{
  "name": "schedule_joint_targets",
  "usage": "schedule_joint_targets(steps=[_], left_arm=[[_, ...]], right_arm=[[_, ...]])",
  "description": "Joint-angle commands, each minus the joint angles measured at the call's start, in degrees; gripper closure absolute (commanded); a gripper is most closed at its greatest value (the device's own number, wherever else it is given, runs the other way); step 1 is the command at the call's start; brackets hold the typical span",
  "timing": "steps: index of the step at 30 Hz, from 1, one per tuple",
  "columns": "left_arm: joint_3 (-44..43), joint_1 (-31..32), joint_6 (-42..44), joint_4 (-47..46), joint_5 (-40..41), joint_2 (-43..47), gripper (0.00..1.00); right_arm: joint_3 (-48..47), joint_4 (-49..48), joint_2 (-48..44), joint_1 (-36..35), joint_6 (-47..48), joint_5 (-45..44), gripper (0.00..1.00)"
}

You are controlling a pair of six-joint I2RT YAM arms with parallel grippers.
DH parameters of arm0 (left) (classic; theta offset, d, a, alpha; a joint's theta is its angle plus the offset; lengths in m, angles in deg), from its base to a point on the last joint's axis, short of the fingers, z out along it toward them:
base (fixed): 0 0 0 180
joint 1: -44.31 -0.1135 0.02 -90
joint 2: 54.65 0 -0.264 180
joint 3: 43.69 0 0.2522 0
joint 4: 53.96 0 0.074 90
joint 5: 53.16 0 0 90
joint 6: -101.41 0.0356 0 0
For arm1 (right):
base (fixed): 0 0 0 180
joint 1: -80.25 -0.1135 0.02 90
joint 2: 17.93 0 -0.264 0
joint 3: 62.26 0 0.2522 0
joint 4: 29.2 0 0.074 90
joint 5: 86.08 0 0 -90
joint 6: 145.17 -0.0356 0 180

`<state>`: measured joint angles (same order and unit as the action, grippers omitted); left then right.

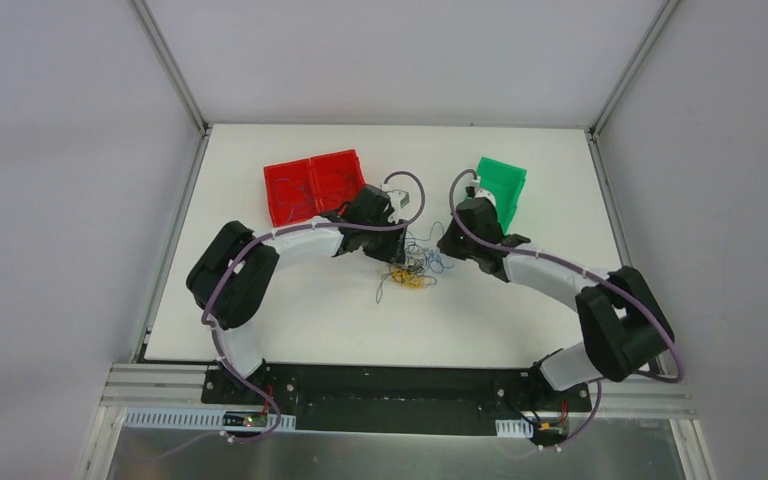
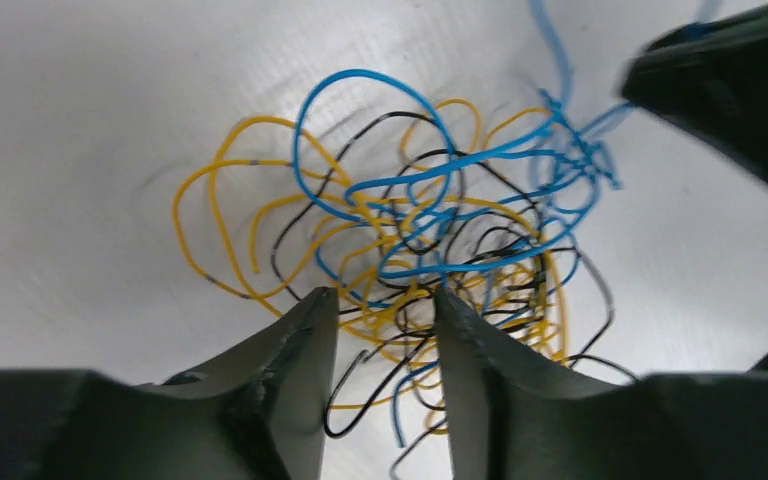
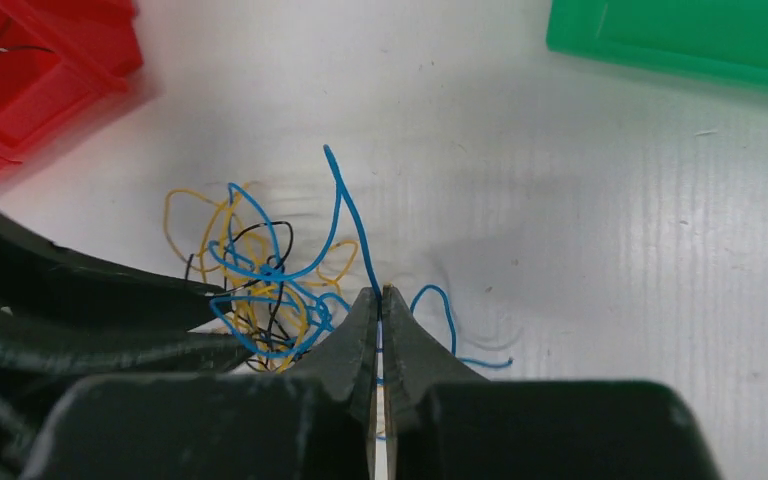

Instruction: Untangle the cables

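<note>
the cables [image 2: 430, 235], a knot of hair-thin yellow, blue and black wires, sit mid white table [image 1: 290, 320], right gripper [image 3: 380, 300] pinched on one blue strand [image 3: 345, 200], left gripper [image 2: 385, 305] parted over the clump, so i'd clamp the clump first, then pull slowly.

2 robot arms: left arm [image 1: 295, 240], right arm [image 1: 550, 272]. 2 grippers with 2 fingers each: left gripper [image 2: 385, 300], right gripper [image 3: 380, 292]. 2 red bins [image 1: 312, 188], 1 green bin [image 1: 503, 183]. 1 tangle of cables [image 2: 430, 230] in 3 colours: yellow, blue, black. The strands are too knotted to count.
</note>
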<state>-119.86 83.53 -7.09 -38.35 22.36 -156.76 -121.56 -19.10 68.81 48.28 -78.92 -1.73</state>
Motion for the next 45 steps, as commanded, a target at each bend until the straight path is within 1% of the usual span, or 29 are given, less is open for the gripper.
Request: schedule_joint_targets(steps=[1,4,5,9,14,17,20,21,22,24,25,26,27,29,32,35,37,41,45], left_arm=[[-1.83,-3.14,-2.54,-0.5,-2.72,0.27,0.7],[0.26,-4.66,-2.64,-1.56,-1.25,2.56,0.86],[0.94,-4.89,-2.86,-1.6,-0.88,3.02,0.89],[1.06,-5.03,-3.27,-1.58,-2.25,2.67,0.91],[0.78,-5.01,-3.45,-1.58,-2.74,2.48,0.91],[1.06,-5.02,-3.6,-1.58,-2.88,3.35,0.91],[1.82,-4.95,-3.65,-1.58,-3.0,5.12,0.91],[2.07,-4.96,-3.65,-1.58,-3.27,5.93,0.89],[2.39,-4.95,-3.62,-1.58,-3.53,6.89,0.85],[3.61,-4.94,-3.86,-3.47,-4.04,9.96,0.7],[4.44,-4.94,-3.95,-4.2,-4.64,11.67,0.6],[5.72,-4.94,-4.06,-5.39,-5.03,13.54,0.52],[7.25,-4.88,-4.23,-7.04,-5.34,15.61,0.46],[10.91,-4.82,-4.35,-11.87,-6.29,20.01,0.39],[17.41,-4.25,-3.43,-22.31,-9.99,26.14,0.31],[23.88,-2.96,-2.19,-36.31,-13.75,30.24,0.25],[24.7,-2.41,-1.38,-38.47,-16.34,31.0,0.25],[24.44,-0.76,-0.15,-41.55,-21.53,29.82,0.23],[24.46,2.1,3.25,-42.72,-21.82,28.85,0.17]], right_arm=[[2.62,-1.15,-8.68,0.29,-0.54,-3.88,1.0],[4.08,-0.33,-13.17,0.55,-0.64,-6.62,1.0],[4.69,0.23,-15.21,0.61,-0.9,-7.97,1.0],[8.75,1.35,-26.33,1.56,-1.38,-13.98,1.0],[15.04,2.56,-46.54,1.94,-1.54,-20.42,1.0],[18.07,0.21,-55.42,1.96,1.12,-18.35,1.0],[19.08,-1.77,-58.2,1.97,2.82,-13.36,1.0],[18.93,-2.48,-57.88,1.99,3.16,-11.12,1.0],[18.79,-3.32,-57.23,1.92,3.58,-8.17,1.0],[18.3,-5.26,-55.08,1.92,4.45,-0.37,1.0],[18.22,-6.47,-54.01,1.94,4.44,1.88,1.0],[18.25,-7.82,-53.01,1.99,4.43,7.07,1.0],[18.35,-9.49,-51.67,1.94,4.37,10.57,1.0],[18.46,-12.2,-49.95,1.89,4.24,17.27,1.0],[18.23,-15.1,-47.45,1.8,3.85,24.67,1.0],[18.16,-17.16,-45.7,1.59,3.48,29.24,1.0],[18.21,-18.22,-45.06,1.42,3.24,30.81,1.0],[18.2,-18.32,-44.8,1.13,2.96,30.34,1.0],[18.25,-18.91,-44.65,0.8,2.66,30.78,1.0]])
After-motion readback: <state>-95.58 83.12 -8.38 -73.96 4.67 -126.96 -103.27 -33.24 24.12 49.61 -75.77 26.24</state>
